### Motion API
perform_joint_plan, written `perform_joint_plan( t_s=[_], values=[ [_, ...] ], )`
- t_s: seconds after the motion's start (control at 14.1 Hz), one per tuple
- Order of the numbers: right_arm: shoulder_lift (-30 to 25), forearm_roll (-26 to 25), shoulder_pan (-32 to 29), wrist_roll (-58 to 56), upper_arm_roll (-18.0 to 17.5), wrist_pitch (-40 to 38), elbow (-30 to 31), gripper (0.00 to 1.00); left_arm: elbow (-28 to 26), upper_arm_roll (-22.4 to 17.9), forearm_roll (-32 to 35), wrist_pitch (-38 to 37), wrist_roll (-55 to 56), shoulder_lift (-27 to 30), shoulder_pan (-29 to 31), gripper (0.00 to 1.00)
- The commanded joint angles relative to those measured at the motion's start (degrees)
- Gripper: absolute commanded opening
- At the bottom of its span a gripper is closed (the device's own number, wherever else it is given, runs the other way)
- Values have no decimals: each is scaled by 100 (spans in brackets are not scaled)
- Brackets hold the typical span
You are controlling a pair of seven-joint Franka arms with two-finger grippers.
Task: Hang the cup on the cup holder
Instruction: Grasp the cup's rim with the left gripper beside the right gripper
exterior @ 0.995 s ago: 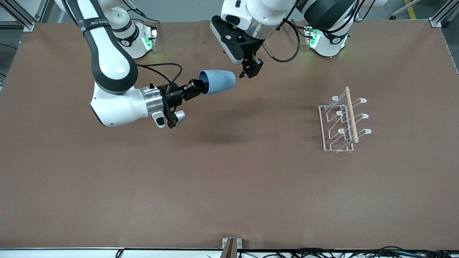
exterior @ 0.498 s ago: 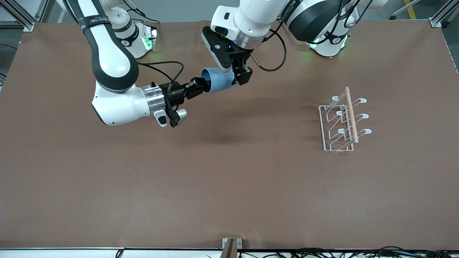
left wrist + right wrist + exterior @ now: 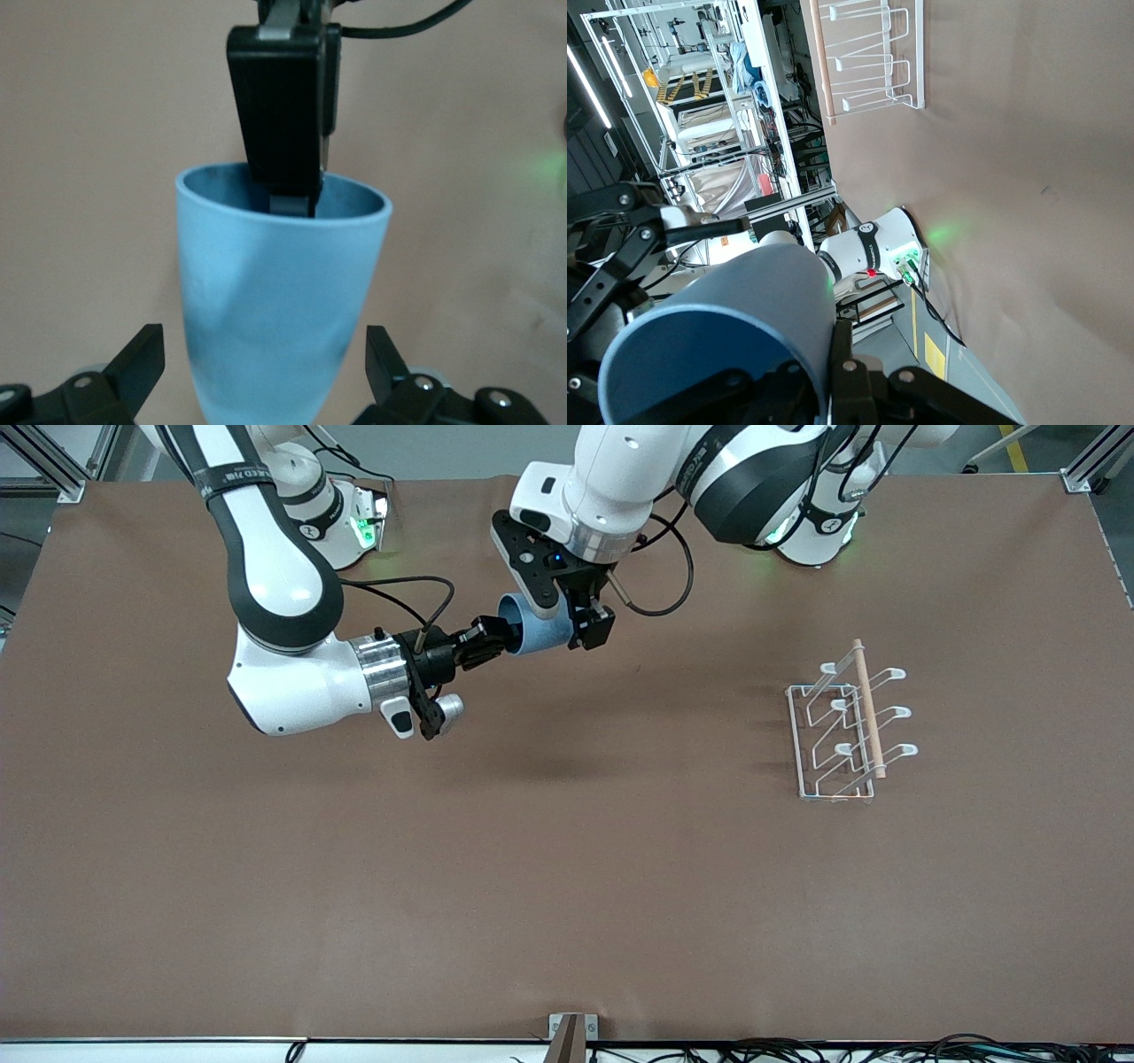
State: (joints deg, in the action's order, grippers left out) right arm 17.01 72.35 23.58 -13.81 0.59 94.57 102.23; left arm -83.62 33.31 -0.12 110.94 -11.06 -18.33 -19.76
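Plain brown table, shelving showing in the right wrist view. Right gripper reaches in sideways, pinching the cup by its rim in midair; left gripper, fingers spread, straddles its base. Cup holder sits well apart toward the left arm's end

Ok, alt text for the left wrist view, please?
A light-blue plastic tumbler hangs sideways in mid-air over the brown table, its rim pinched by the right gripper, one finger outside. The left gripper is open, its black fingertips flanking the tumbler's base end.
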Motion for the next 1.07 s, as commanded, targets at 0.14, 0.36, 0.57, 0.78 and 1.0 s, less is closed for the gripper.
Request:
perform_joint_plan(
  t_s=[0.14,0.36,0.57,0.78,1.0],
  values=[
    [22,95,51,10,46,-71,-1,8,109,9,161,243,-46,-179,-46,93],
    [22,69,59,1,46,-71,7,9,109,9,170,252,-46,-197,-46,67],
    [22,69,51,10,46,-71,-1,9,109,9,424,244,-37,-267,-54,45],
    [22,69,24,27,46,-97,-1,62,109,9,425,244,-11,-267,-37,38],
    [22,69,-28,54,55,-176,-1,100,109,1,459,86,-11,-258,33,39]
  ],
)
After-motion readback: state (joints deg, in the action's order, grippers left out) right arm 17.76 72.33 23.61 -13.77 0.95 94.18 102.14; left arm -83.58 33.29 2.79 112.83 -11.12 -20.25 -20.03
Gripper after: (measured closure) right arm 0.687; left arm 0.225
